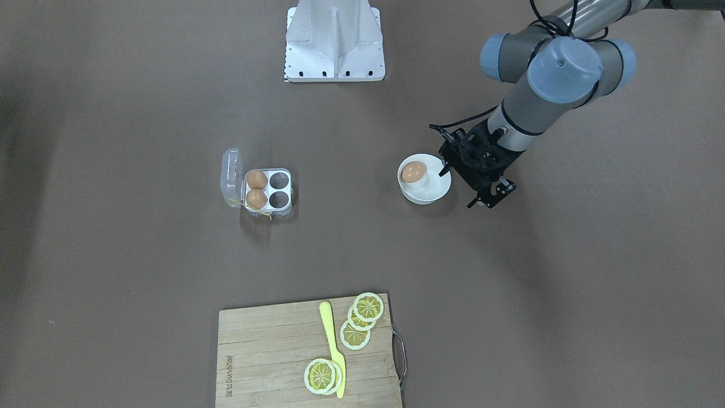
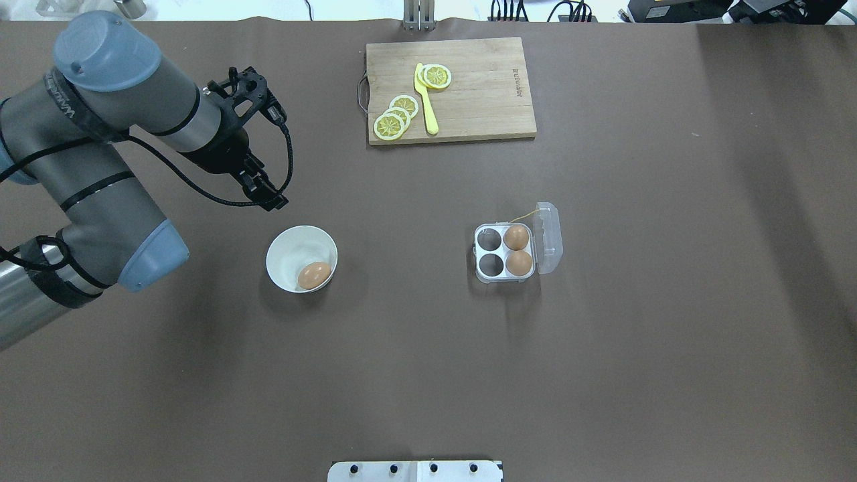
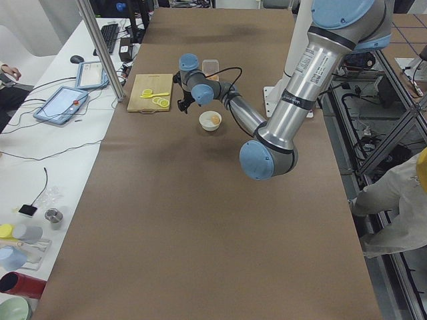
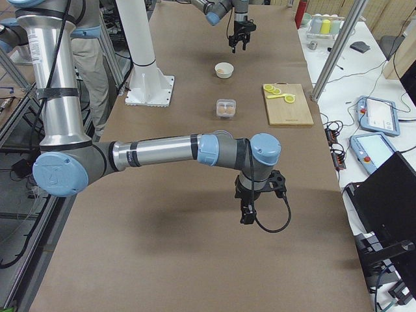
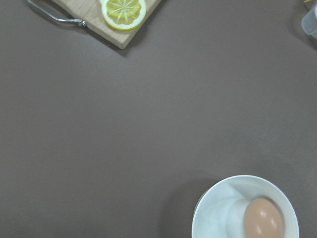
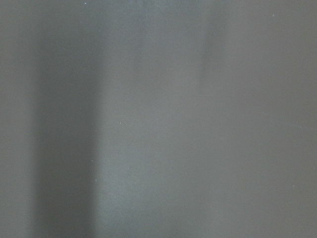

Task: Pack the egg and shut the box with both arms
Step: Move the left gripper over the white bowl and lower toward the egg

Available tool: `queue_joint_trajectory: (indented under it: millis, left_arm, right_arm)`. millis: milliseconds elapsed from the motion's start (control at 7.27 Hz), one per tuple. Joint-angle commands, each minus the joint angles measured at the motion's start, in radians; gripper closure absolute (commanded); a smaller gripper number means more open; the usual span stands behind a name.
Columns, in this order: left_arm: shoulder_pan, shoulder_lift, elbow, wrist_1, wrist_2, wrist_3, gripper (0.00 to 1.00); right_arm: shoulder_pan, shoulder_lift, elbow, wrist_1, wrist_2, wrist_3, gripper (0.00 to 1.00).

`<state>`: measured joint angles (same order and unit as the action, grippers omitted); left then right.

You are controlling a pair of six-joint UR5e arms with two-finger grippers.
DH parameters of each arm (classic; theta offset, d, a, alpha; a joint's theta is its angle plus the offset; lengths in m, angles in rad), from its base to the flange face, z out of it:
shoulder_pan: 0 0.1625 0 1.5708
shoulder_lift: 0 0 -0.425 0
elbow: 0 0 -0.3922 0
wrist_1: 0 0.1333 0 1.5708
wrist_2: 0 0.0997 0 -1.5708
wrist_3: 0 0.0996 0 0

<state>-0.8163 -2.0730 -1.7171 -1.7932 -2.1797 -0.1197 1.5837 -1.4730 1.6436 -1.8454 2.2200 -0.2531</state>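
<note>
The egg (image 2: 314, 275) lies in a round white bowl (image 2: 288, 248), also seen from the front as egg (image 1: 413, 171) and in the left wrist view as egg (image 5: 263, 218). The box (image 2: 479, 251) sits open mid-table, its clear lid (image 2: 549, 237) folded out. Two brown eggs fill the cells on the lid side, and the other two cells are empty. My left gripper (image 2: 268, 195) hangs open just beyond the bowl, holding nothing. My right gripper (image 4: 250, 208) shows only in the exterior right view, low over bare table far from the box, and I cannot tell whether it is open or closed.
A wooden cutting board (image 2: 482, 100) with lemon slices (image 2: 396, 117) and a yellow knife (image 2: 426, 100) lies at the far edge. The white stand (image 1: 334, 42) is at the robot's side. A person (image 3: 400, 200) stands beside the table.
</note>
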Motion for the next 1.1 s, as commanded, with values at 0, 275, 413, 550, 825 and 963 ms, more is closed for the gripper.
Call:
queue_joint_trajectory:
  millis: [0,275,413,550,825,963]
  left_arm:
    - [0.026,-0.002,0.001,0.0,0.006,0.0,0.21]
    - [0.072,0.008,0.001,0.0,0.053,0.002,0.2]
    - [0.075,0.007,0.001,0.0,0.055,0.0,0.2]
    - [0.1,0.01,0.005,0.0,0.06,0.002,0.2]
    - [0.12,0.005,0.025,0.0,0.069,0.002,0.21]
    - [0.126,-0.001,0.039,-0.002,0.083,0.002,0.21]
  right_arm:
    - [-0.001,-0.001,0.002,0.0,0.001,0.0,0.0]
    - [-0.002,-0.003,0.018,-0.002,0.001,0.0,0.0]
    - [-0.002,-0.003,0.024,-0.002,0.004,0.001,0.0]
    - [-0.002,-0.003,0.024,-0.002,0.003,0.001,0.0]
    - [-0.002,-0.003,0.024,-0.002,0.003,0.001,0.0]
    - [-0.002,-0.003,0.022,-0.002,0.006,0.001,0.0]
